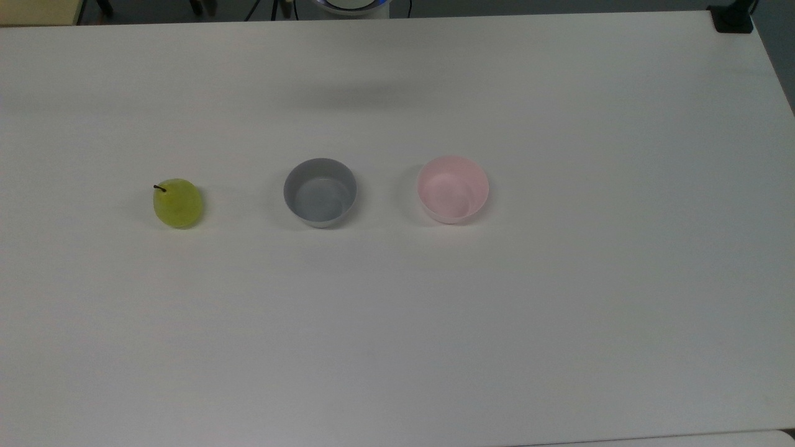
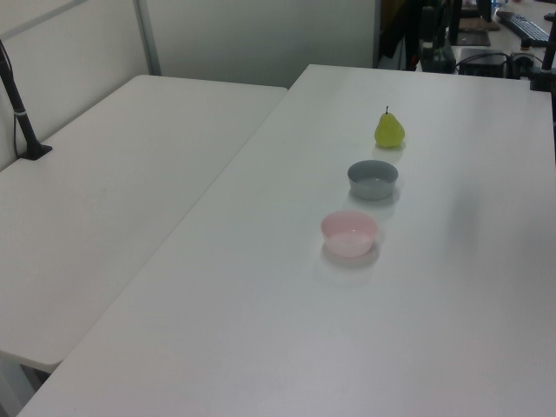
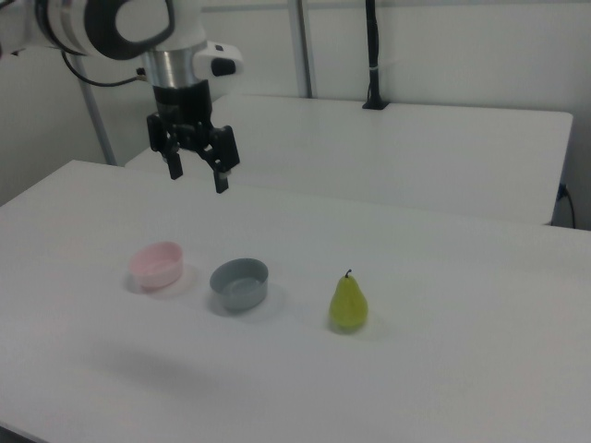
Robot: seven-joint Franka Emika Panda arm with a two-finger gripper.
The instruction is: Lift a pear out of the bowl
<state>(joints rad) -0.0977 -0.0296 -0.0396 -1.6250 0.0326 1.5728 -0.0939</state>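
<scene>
Jaws: spread apart, holding nothing, on the gripper (image 3: 197, 173) hanging high above the desk (image 3: 434, 369), at 12 o'clock of the two bowls in the right view. Pear (image 1: 177, 203): upright on bare desk, at 9 o'clock of the grey bowl (image 1: 320, 192). Pink bowl (image 1: 453, 189): vacant, at 3 o'clock of the grey bowl.

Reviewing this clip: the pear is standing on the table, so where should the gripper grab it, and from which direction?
Probably from straight above, fingers closing on the wide lower belly of the pear. It stands upright with its stem up, apart from the grey bowl, so both flanks are free. The gripper hangs open, high above the table.
</scene>
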